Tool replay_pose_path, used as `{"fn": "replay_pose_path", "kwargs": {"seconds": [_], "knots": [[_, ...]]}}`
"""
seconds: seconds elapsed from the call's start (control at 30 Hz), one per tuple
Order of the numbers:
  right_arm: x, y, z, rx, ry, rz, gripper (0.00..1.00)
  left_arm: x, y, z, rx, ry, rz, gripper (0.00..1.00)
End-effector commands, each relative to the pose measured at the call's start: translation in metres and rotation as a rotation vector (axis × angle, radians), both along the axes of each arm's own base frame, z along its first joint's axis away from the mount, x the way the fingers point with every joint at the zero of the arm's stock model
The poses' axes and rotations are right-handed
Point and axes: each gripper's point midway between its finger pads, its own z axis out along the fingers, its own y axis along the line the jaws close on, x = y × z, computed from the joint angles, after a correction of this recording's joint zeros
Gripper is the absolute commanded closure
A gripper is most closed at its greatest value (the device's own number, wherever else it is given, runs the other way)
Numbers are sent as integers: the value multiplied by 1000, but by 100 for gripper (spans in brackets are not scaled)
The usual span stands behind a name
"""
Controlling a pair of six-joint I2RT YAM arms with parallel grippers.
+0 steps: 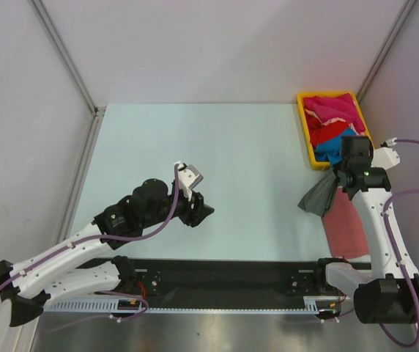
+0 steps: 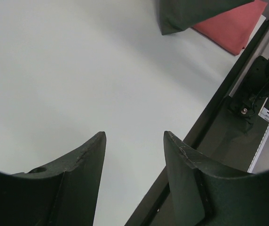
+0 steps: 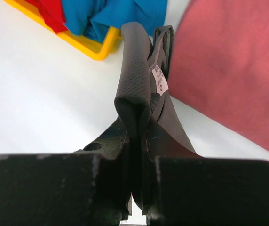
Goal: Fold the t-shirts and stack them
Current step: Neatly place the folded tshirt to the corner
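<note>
Spreading the dark grey cloth t-shirt (image 1: 318, 198) beside the yellow plastic tray (image 1: 306, 141): right gripper (image 3: 137, 141) pinches it; open, empty left gripper (image 2: 134, 141) should assist.

The tray (image 1: 302, 136) is set at the far right corner of the surface (image 1: 195, 147), and the heaped t-shirts (image 1: 334, 117) are contained in it. Just before the tray's near end the right gripper (image 1: 340, 176) is found, and the held t-shirt (image 1: 318, 199) is pinched between its fingers and hung below it and to its left. The flat t-shirt (image 1: 345, 229) is laid on the surface at the near right, right of the held one and nearer the arm bases. The left gripper (image 1: 204, 209) is placed over the surface left of centre, well apart from all the cloth. The mounting rail (image 1: 224, 275) is run along the near edge, between the two arm bases.
</note>
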Motion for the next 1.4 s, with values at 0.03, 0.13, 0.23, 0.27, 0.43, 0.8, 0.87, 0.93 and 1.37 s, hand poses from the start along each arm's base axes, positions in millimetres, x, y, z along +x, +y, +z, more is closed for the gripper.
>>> {"fn": "replay_pose_path", "kwargs": {"seconds": [0.03,0.13,0.23,0.27,0.43,0.8,0.87,0.93,1.37], "knots": [[27,-14,46,-5,-156,-74,100,4,-2,8,-31,-25,-4,42],[36,-19,53,-6,-163,-82,100,4,-1,7,-33,-22,-3,42],[38,-26,61,-14,-163,-101,100,5,0,6,-32,-21,0,42],[39,-27,62,-13,-169,-103,100,6,0,5,-31,-20,1,42],[45,-30,61,-4,-177,-102,100,7,-1,6,-41,-16,5,41],[45,-53,59,-5,-183,-121,100,8,-5,3,-41,-2,-5,42],[50,-51,57,16,-190,-127,100,8,-7,5,-47,-1,-8,41],[54,-50,59,42,-216,-142,100,9,-7,4,-45,1,-6,41],[76,-49,82,99,-306,-155,100,11,-7,5,-47,4,-4,41]]}}
